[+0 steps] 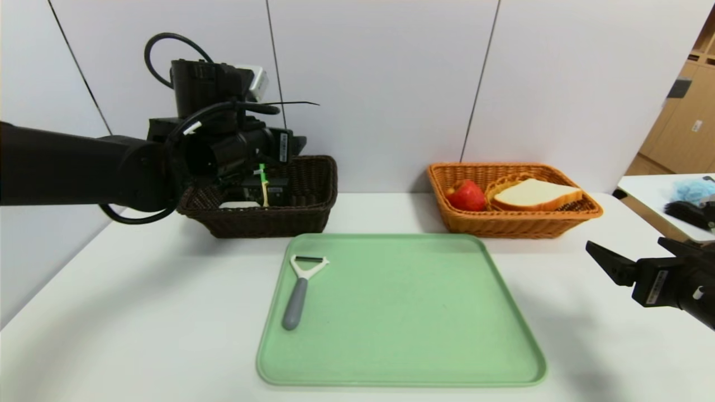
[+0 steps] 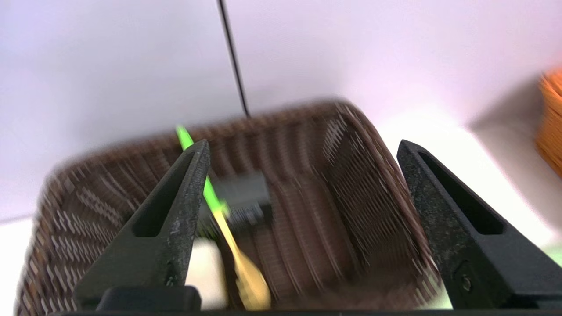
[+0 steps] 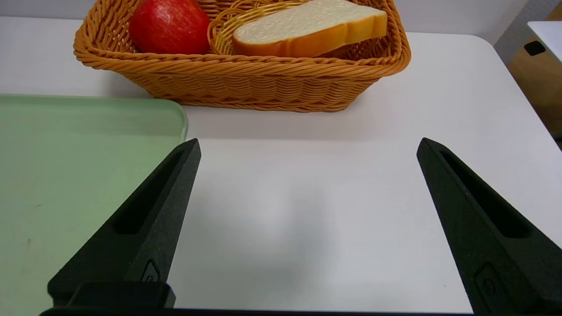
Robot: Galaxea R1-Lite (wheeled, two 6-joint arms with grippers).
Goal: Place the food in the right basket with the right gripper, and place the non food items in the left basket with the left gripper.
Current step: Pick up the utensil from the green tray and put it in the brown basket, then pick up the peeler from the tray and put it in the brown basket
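Left pincer point(image 2: 303, 149) spread wide over brown basket point(image 2: 351, 175), holding nothing, right pincer point(image 3: 307, 149) released above table point(image 3: 307, 197)

Nothing legible is showing anywhere. I am seeing small white stickers on my left gripper point(image 1: 262, 184) housing and on my right gripper point(image 1: 625, 262) body, but their print is coming through too small to read. A small round moulded mark is sitting on a right finger point(image 3: 149, 274); I am not making out any letters in it.
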